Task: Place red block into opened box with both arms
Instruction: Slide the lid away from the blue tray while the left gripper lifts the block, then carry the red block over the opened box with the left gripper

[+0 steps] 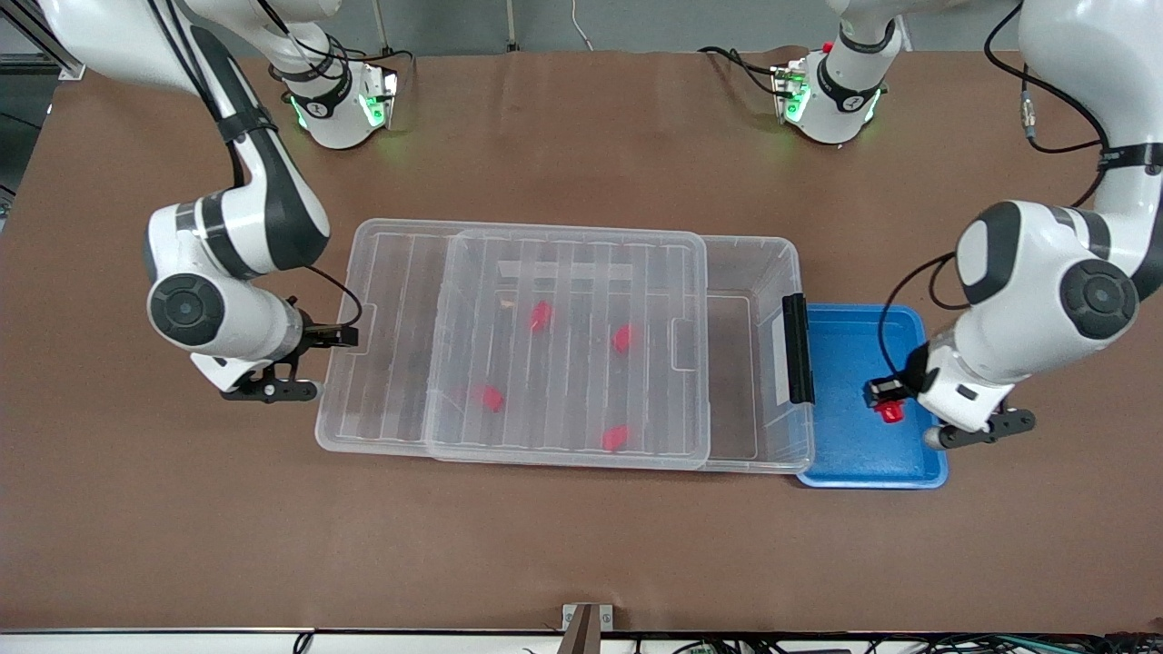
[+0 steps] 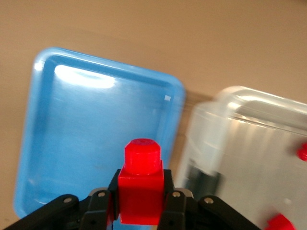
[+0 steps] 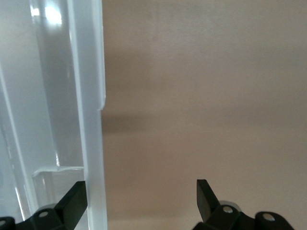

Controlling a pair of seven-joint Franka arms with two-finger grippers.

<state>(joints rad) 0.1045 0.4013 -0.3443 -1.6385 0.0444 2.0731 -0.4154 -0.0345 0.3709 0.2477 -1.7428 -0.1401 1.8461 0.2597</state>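
My left gripper [image 1: 883, 398] [image 2: 141, 203] is shut on a red block [image 1: 890, 411] [image 2: 141, 189], nub pointing away from the wrist, and holds it high over the blue tray [image 1: 849, 454] [image 2: 91, 124]. The clear box [image 1: 761, 363] [image 2: 249, 139] lies beside the tray. Its ribbed lid [image 1: 568, 272] is slid toward the right arm, past that end of the box, leaving only the end by the tray uncovered. Several red blocks [image 1: 541, 315] lie inside under the lid. My right gripper [image 1: 338, 338] [image 3: 141, 201] is open at the lid's end toward the right arm. One finger is inside the clear rim [image 3: 91, 143] and the other outside it.
A black latch [image 1: 798, 350] sits on the box's short end next to the blue tray. Bare brown table [image 1: 581, 545] stretches nearer to the front camera and around both arm bases.
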